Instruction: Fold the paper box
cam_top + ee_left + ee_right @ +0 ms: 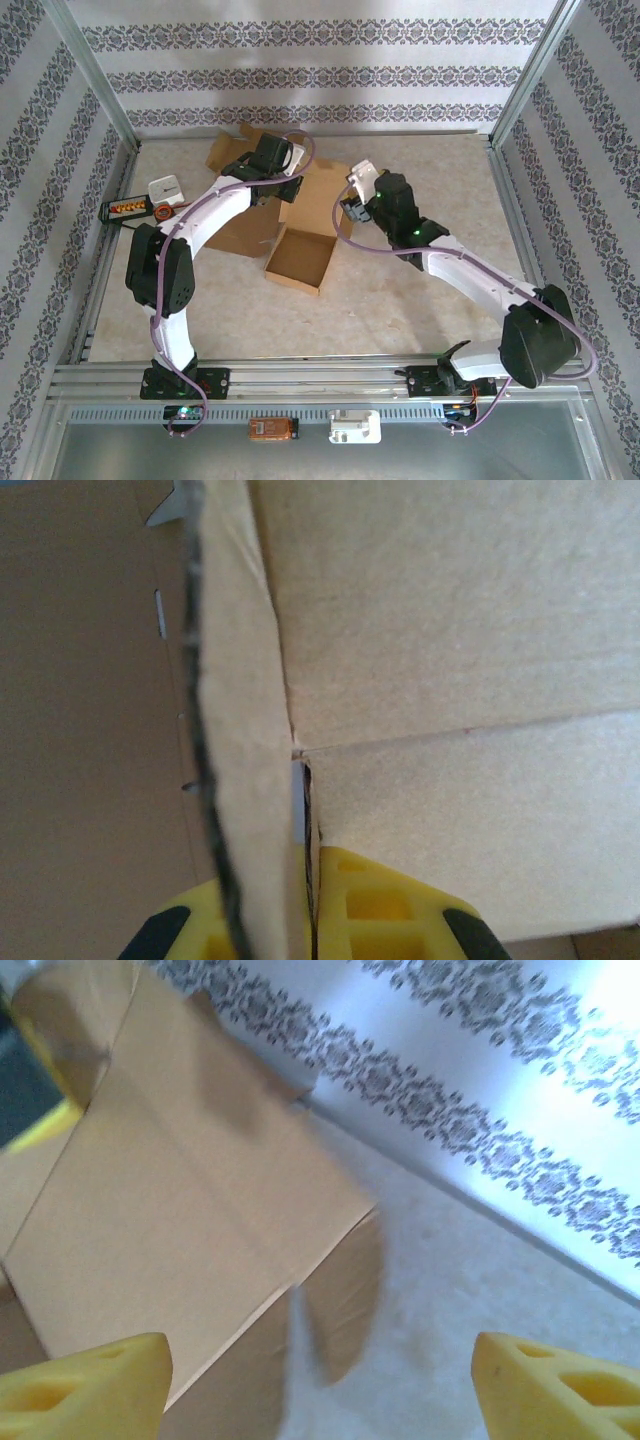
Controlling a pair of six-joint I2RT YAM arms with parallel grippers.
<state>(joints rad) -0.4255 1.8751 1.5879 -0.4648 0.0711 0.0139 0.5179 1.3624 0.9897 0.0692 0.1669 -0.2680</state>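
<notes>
L gripper (pixel 284 180) at paper box (pixel 302 256) rear; R gripper (pixel 349 206) near its edge

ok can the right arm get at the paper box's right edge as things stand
Probably yes: the open right pincer sits beside that edge of the paper box with nothing between them, and the left pincer grips it farther left.

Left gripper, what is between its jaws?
A cardboard panel of the paper box, pinched edge-on by the left gripper; the left wrist view shows it.

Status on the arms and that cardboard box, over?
Left fingers shut on a paper box wall. Right fingers open, holding nothing. Box partly folded, tray formed. Small gadgets at left edge, apart.
</notes>
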